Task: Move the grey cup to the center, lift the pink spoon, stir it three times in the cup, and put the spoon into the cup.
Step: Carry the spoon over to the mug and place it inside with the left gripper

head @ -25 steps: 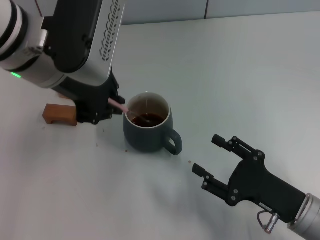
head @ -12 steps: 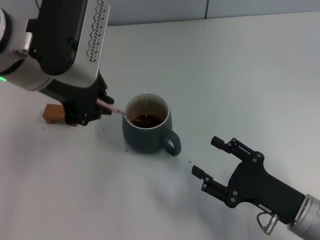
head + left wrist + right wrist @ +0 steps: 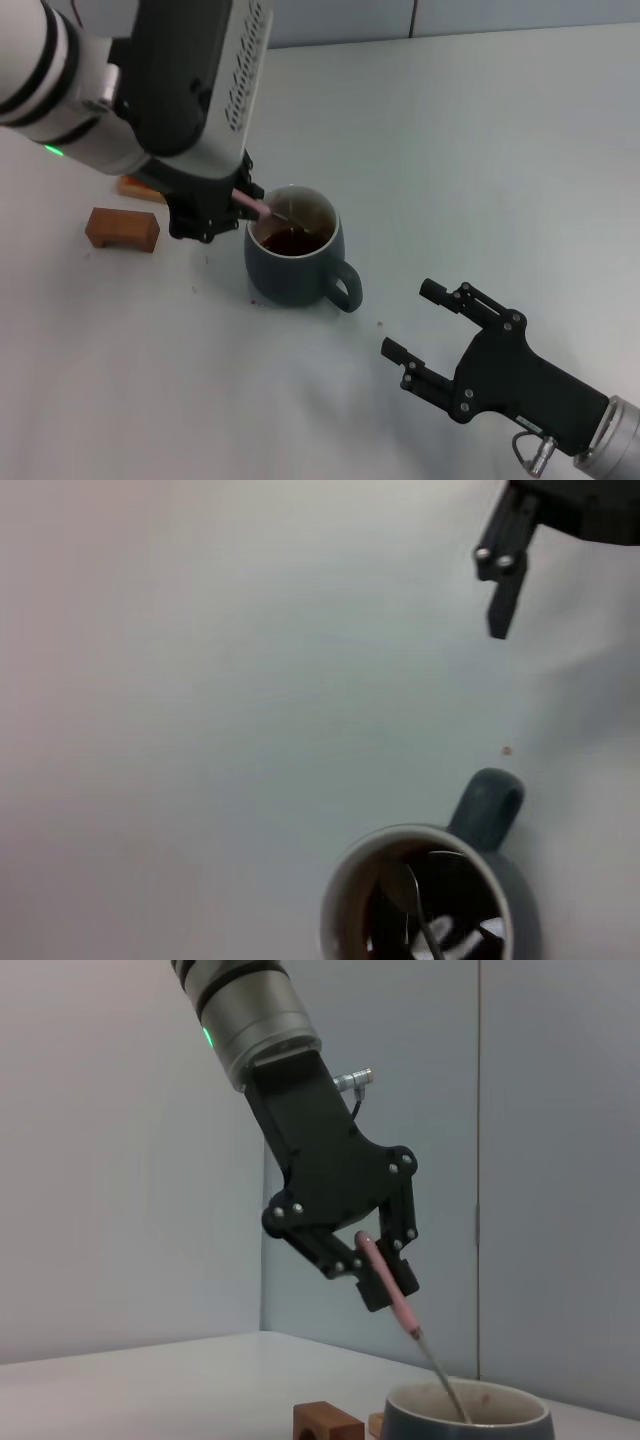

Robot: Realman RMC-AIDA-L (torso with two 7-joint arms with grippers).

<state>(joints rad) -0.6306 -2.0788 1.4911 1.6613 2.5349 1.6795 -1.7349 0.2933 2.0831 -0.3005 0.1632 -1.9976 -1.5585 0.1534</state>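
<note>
The grey cup (image 3: 292, 272) stands on the white table with dark liquid inside and its handle pointing toward my right arm. My left gripper (image 3: 238, 206) hangs just beside the cup's far-left rim and is shut on the pink spoon (image 3: 256, 208). The spoon slants down with its metal end inside the cup. The right wrist view shows the left gripper (image 3: 368, 1265) pinching the spoon (image 3: 400, 1312) above the cup (image 3: 470, 1418). The left wrist view shows the spoon's bowl (image 3: 408, 885) in the liquid. My right gripper (image 3: 409, 319) is open and empty, to the right of the cup and nearer the table's front.
A brown block (image 3: 122, 228) lies left of the cup. A second orange-brown piece (image 3: 140, 188) shows behind it, partly hidden under my left arm. The block also shows in the right wrist view (image 3: 328, 1422). A wall edge runs along the back of the table.
My left gripper, with the spoon, shifted a little left beside the cup and has come back right. The spoon's end is still inside the cup. The right arm has barely moved.
</note>
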